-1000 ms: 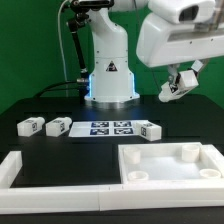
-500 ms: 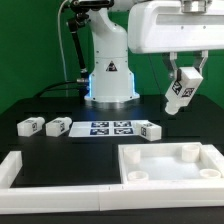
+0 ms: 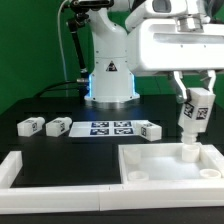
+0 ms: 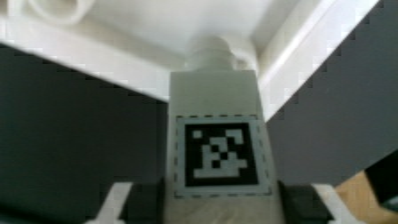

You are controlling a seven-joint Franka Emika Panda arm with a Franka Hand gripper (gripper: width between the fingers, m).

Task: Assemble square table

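One white robot arm (image 3: pixel 108 55) is seen filling the upper middle of the exterior view, its base planted at the back of the dark table (image 3: pixel 60 105). Next in size, the square table top (image 3: pixel 165 187) is laid in the lower right of the frame, rim up, with round corner sockets showing inside it. In the lower left corner a white barrier strip (image 3: pixel 12 170) is set, running on along the bottom edge. The marker board (image 3: pixel 110 128) is found lying flat in the middle of the frame, just in front of the base.

Over on the exterior view's right, the gripper (image 3: pixel 195 98) is hung pointing down above the top's far right corner, and its jaws are clamped on a leg (image 3: pixel 192 122), held upright with its tag turned to the camera. The leg's lower end is placed right at the far right socket (image 3: pixel 188 153); whether it is touching or seated cannot be told.

In the wrist view the grip is confirmed: the leg is pinched between the two fingers (image 4: pixel 121 205), tag in plain sight, with white plastic of the table top beyond it.

Smallest of all, three loose legs are left on the table in mid-frame: the first loose leg (image 3: pixel 30 125) at far left, the second loose leg (image 3: pixel 58 127) just beside it, and the third loose leg (image 3: pixel 150 131) at the marker board's right end.
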